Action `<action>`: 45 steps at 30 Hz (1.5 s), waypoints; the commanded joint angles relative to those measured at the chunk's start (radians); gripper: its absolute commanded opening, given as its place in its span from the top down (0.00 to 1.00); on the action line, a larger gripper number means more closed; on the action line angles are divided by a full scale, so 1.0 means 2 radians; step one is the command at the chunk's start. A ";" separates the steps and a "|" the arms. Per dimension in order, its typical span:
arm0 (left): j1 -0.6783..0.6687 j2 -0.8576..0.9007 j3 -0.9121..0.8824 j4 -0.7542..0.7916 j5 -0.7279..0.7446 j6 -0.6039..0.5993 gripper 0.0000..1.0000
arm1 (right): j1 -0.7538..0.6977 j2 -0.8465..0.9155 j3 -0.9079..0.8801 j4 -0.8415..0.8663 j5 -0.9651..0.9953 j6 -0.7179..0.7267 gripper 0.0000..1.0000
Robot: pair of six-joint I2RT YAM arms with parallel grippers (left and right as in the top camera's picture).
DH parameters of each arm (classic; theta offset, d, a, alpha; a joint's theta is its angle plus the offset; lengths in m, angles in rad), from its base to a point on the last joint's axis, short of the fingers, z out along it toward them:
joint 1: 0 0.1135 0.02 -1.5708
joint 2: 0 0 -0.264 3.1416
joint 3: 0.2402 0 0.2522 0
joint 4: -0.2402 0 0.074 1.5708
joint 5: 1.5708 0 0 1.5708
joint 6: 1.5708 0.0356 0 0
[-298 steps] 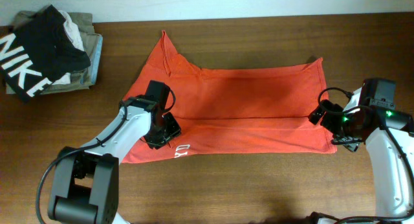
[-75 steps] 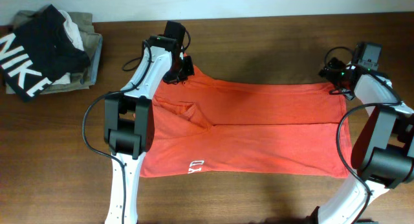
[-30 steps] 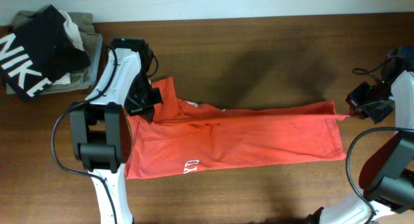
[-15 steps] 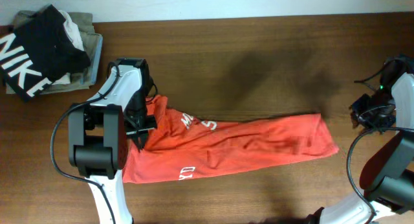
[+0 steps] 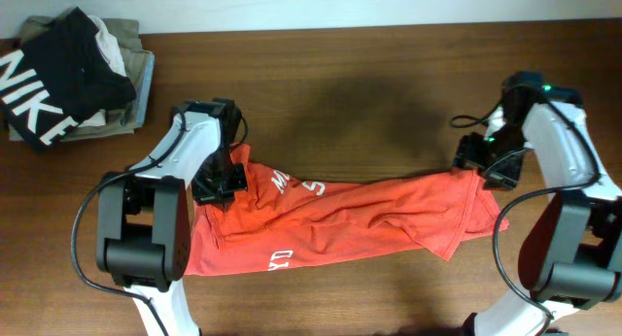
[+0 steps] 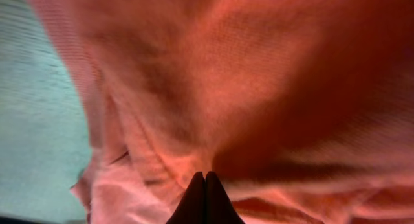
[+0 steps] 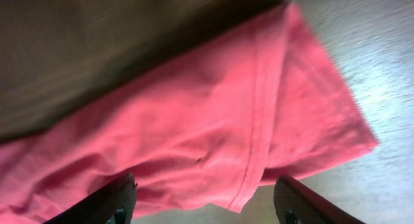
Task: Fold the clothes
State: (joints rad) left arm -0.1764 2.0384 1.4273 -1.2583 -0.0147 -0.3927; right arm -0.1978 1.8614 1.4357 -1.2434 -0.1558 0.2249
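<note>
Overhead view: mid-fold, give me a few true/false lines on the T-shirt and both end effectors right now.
1. The T-shirt lies flat and fully spread. False: it is bunched into a wrinkled band.
2. The left end effector is shut on the T-shirt. True.
3. The right end effector grips the T-shirt. False: it is open wide over the cloth's end.
4. The pile of other clothes lies apart from the T-shirt. True.

Matt knit cloth T-shirt (image 5: 350, 215); smooth wood-grain table (image 5: 389, 64).
</note>
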 commanded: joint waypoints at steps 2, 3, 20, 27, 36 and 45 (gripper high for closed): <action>0.001 -0.002 -0.047 0.061 0.032 0.002 0.99 | 0.003 -0.010 -0.037 0.034 0.031 -0.004 0.19; 0.001 -0.002 -0.058 0.073 0.032 0.002 0.99 | 0.003 -0.010 -0.041 0.039 0.043 -0.004 0.18; 0.001 -0.002 -0.069 0.095 0.030 0.014 0.99 | 0.003 -0.010 -0.141 0.146 0.067 -0.004 0.65; 0.001 -0.002 -0.069 0.094 0.030 0.014 0.99 | 0.003 -0.009 -0.175 0.181 0.067 -0.004 0.65; 0.001 -0.002 -0.069 0.092 0.030 0.014 0.99 | 0.003 -0.009 -0.102 0.154 0.119 -0.002 0.96; 0.046 -0.002 -0.068 0.085 -0.004 -0.046 0.99 | -0.038 -0.009 -0.054 0.158 0.206 0.075 0.92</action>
State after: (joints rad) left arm -0.1635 2.0174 1.3128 -1.0958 0.0326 -0.4389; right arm -0.2214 1.8511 1.3037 -0.9348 0.1795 0.3454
